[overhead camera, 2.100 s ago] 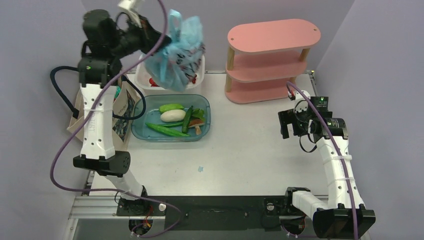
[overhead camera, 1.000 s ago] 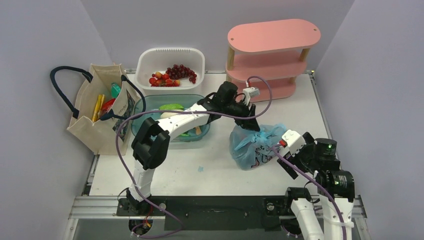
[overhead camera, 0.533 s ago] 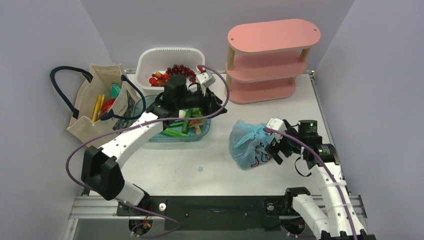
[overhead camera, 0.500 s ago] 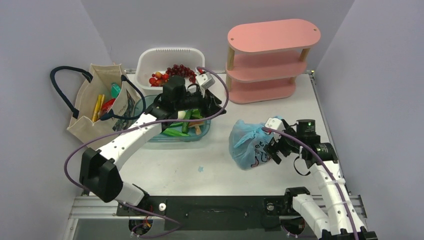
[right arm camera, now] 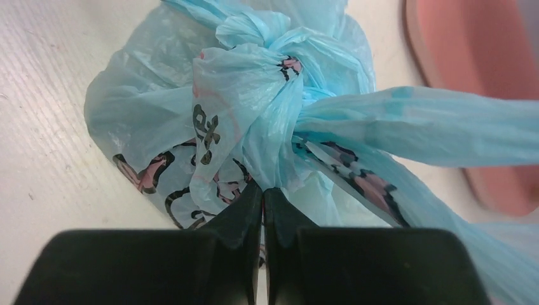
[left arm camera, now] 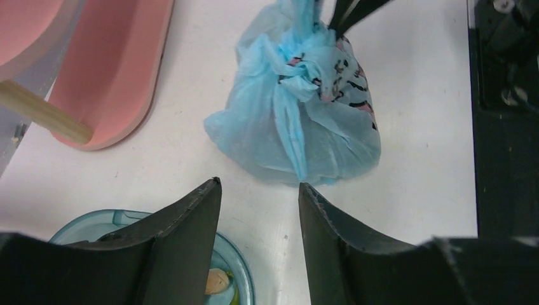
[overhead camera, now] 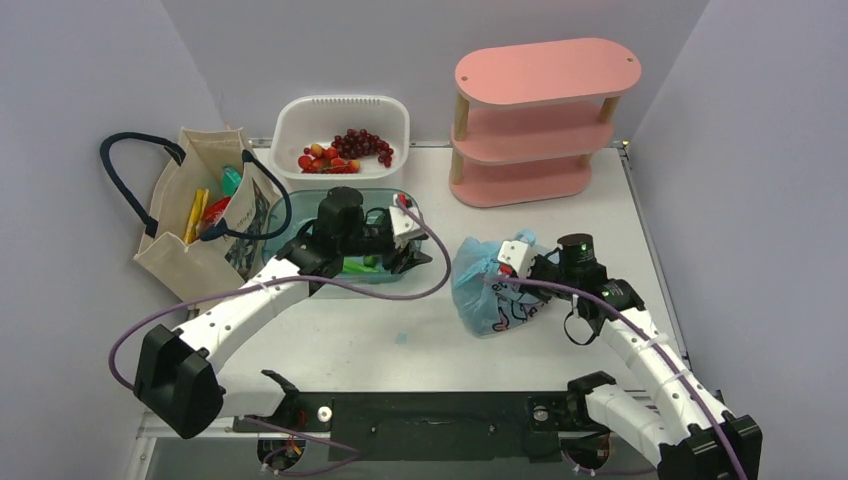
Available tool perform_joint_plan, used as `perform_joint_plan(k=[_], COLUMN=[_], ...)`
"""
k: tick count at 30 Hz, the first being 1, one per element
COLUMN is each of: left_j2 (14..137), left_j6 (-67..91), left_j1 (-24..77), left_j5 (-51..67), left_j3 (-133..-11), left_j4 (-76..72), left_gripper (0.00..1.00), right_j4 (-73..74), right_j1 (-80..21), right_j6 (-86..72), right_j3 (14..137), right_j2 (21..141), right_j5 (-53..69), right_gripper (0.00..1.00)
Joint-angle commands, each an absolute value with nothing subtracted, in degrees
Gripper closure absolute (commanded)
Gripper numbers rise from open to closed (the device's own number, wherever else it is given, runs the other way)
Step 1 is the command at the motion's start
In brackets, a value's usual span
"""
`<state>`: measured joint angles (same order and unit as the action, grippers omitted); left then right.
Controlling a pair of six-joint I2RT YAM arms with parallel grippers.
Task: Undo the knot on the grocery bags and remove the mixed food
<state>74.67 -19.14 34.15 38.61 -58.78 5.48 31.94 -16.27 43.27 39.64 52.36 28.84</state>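
Toward the right edge, nearer the front than the back: light blue bag (overhead camera: 480,295), knot (right arm camera: 267,44) tied tight on top. Pressed together, no gap: right gripper (right arm camera: 262,190), tips against the plastic just under the knot. Part open, holding nothing: left gripper (left arm camera: 259,184), over the teal tub (left arm camera: 245,279), left of the bag.

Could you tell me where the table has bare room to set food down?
Bare white table runs along the near edge, in front of the clear teal plastic tub and the light blue plastic bag. Another patch lies between bag and pink three-tier shelf. Back left is crowded: beige canvas tote, white slotted basket, tub.
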Motion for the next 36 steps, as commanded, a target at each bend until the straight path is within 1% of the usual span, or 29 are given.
perform_joint_plan(k=[1, 5, 12, 15, 20, 22, 26, 27, 28, 29, 30, 32, 36], left_j2=[69.6, 69.7, 74.8, 78.1, 83.1, 84.7, 87.0, 87.1, 87.1, 86.7, 86.5, 85.3, 81.0], left_j6=[-34.2, -40.9, -50.4, -56.4, -62.5, -63.2, -59.8, -59.3, -58.6, -58.3, -57.4, -55.1, -50.1], left_j1=[37.1, 39.2, 43.0, 44.1, 46.9, 48.9, 52.9, 53.5, 53.7, 53.8, 53.7, 53.0, 50.0], left_j5=[40.5, 40.2, 39.5, 41.1, 43.6, 43.2, 38.6, 37.8, 37.5, 37.2, 36.9, 36.5, 36.4], left_j3=[-54.4, -51.9, -50.7, -52.4, -56.8, -57.2, -56.9, -56.9, -56.8, -56.8, -56.7, -55.7, -52.2], left_j4=[5.5, 2.8, -7.4, -7.6, -5.2, -6.2, -9.5, -9.4, -9.0, -7.5, -6.6, -4.9, -2.8], left_gripper=[0.56, 0.56, 0.47, 0.43, 0.42, 0.41, 0.42, 0.45, 0.6, 0.68, 0.84, 1.0, 1.0], right_j4=[25.9, 29.6, 37.4, 38.3, 36.7, 36.1, 36.0, 36.0, 35.9, 35.9, 36.0, 36.1, 37.1], right_j1=[-22.7, -26.9, -28.6, -28.8, -30.1, -30.3, -30.5, -30.4, -30.4, -30.0, -29.7, -28.0, -21.2], right_j6=[48.3, 49.2, 58.3, 59.9, 59.5, 59.1, 59.3, 59.3, 59.3, 59.4, 59.3, 59.4, 61.9], right_j3=[41.1, 42.1, 40.8, 40.1, 40.4, 40.9, 41.0, 41.0, 41.1, 41.3, 41.5, 41.8, 41.7], right_j2=[48.8, 45.2, 39.3, 38.5, 39.4, 40.0, 39.7, 39.4, 39.3, 39.2, 39.1, 38.5, 38.2], right_j5=[29.7, 30.3, 29.9, 29.9, 29.2, 28.8, 27.8, 27.3, 27.0, 26.4, 26.2, 26.2, 28.3], right_gripper=[1.0, 1.0, 1.0, 1.0, 1.0, 1.0, 1.0, 1.0, 1.0, 1.0, 1.0, 1.0, 1.0])
